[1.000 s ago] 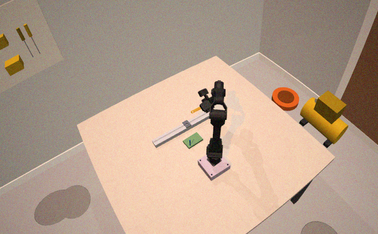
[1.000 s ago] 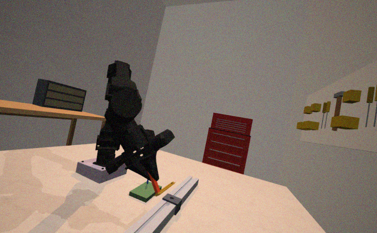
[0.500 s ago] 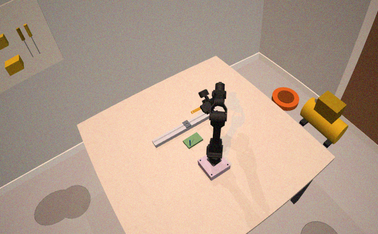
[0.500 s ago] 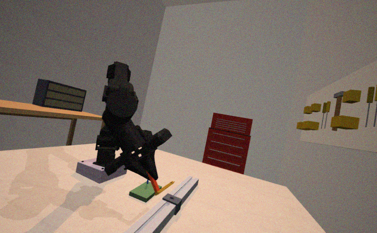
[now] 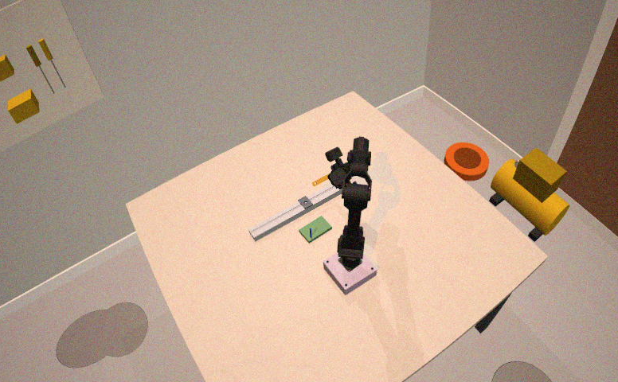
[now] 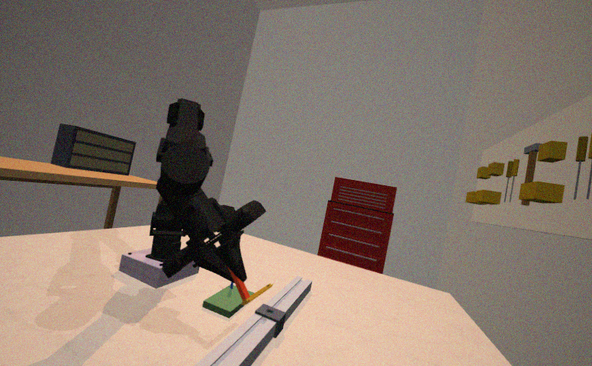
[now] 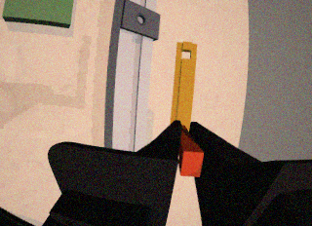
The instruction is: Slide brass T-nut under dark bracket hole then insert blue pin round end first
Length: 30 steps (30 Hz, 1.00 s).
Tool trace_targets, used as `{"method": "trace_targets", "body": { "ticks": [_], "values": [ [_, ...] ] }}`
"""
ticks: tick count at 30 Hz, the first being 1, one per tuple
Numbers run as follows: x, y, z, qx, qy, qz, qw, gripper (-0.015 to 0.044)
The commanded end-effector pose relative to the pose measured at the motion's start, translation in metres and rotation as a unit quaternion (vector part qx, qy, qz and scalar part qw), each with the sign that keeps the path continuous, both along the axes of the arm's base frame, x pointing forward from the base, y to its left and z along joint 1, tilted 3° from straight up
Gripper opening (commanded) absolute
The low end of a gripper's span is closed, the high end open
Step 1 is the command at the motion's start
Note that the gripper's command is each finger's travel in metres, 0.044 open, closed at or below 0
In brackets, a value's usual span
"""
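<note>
My gripper (image 7: 183,127) (image 6: 238,275) is shut on the orange handle (image 7: 191,161) (image 6: 241,286) of the T-nut. The long brass T-nut (image 7: 185,85) (image 6: 259,293) (image 5: 321,180) hangs from it, its square hole at the far end. In the wrist view it appears beside the rail (image 7: 128,90) (image 5: 279,221) (image 6: 240,340), not in the slot. The dark bracket (image 7: 140,19) (image 5: 305,202) (image 6: 270,311) sits across the rail, its round hole visible. The blue pin (image 5: 310,232) (image 6: 231,285) stands upright in the green tray (image 5: 322,222) (image 6: 221,307) (image 7: 39,7).
The arm's pinkish base (image 5: 350,276) (image 6: 158,274) stands on the table (image 5: 236,293) (image 6: 381,317), with the green tray between base and rail. One rail end is hidden behind the arm in the top view. The wall tools and red cabinet (image 6: 358,226) are beyond the table.
</note>
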State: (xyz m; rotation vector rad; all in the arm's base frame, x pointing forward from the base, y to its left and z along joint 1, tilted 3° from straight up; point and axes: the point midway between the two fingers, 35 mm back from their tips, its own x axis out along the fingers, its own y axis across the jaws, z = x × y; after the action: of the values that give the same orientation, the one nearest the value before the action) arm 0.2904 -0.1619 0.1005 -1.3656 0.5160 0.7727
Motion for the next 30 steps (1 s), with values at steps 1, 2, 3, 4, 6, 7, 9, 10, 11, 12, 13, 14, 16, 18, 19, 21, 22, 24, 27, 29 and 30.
{"method": "trace_targets", "body": {
  "ticks": [1,2,3,4,6,7,9,10,11,12,13,14,16,18,19,21,22,24,27,29,30],
  "values": [
    [-0.002,0.002,-0.002,0.000,-0.005,0.003,1.000,-0.0150],
    [-0.002,0.002,-0.002,0.000,-0.005,0.003,1.000,-0.0150],
    [-0.002,0.002,-0.003,0.000,-0.005,0.003,1.000,-0.0150],
    [-0.002,0.002,-0.004,0.000,-0.005,0.003,1.000,-0.0150],
    [-0.002,0.001,-0.007,0.001,-0.005,0.004,1.000,-0.0150],
    [-0.002,0.001,-0.009,0.001,-0.005,0.004,1.000,-0.0150],
    [-0.002,0.001,-0.012,0.001,-0.005,0.004,1.000,-0.0150],
    [-0.002,0.001,-0.014,0.002,-0.005,0.004,1.000,-0.0150],
    [-0.002,0.001,-0.015,0.002,-0.005,0.005,1.000,-0.0150],
    [-0.002,0.000,-0.017,0.002,-0.005,0.005,1.000,-0.0150],
    [-0.002,0.000,-0.019,0.002,-0.005,0.005,1.000,-0.0150],
    [-0.002,0.000,-0.020,0.002,-0.005,0.005,1.000,-0.0150],
    [-0.002,0.000,-0.024,0.003,-0.005,0.006,1.000,-0.0150],
    [-0.002,0.000,-0.027,0.003,-0.005,0.006,1.000,-0.0150],
    [-0.002,0.000,-0.029,0.003,-0.005,0.006,1.000,-0.0150],
    [-0.002,0.000,-0.032,0.004,-0.005,0.007,1.000,-0.0150],
    [-0.002,0.000,-0.033,0.004,-0.005,0.007,1.000,-0.0150],
    [-0.002,-0.001,-0.037,0.004,-0.005,0.007,1.000,-0.0150],
    [-0.003,-0.001,-0.041,0.005,-0.005,0.008,1.000,-0.0150],
    [-0.003,-0.001,-0.045,0.006,-0.005,0.008,1.000,-0.0150],
    [-0.003,-0.001,-0.046,0.006,-0.005,0.008,1.000,-0.0150]
  ]
}}
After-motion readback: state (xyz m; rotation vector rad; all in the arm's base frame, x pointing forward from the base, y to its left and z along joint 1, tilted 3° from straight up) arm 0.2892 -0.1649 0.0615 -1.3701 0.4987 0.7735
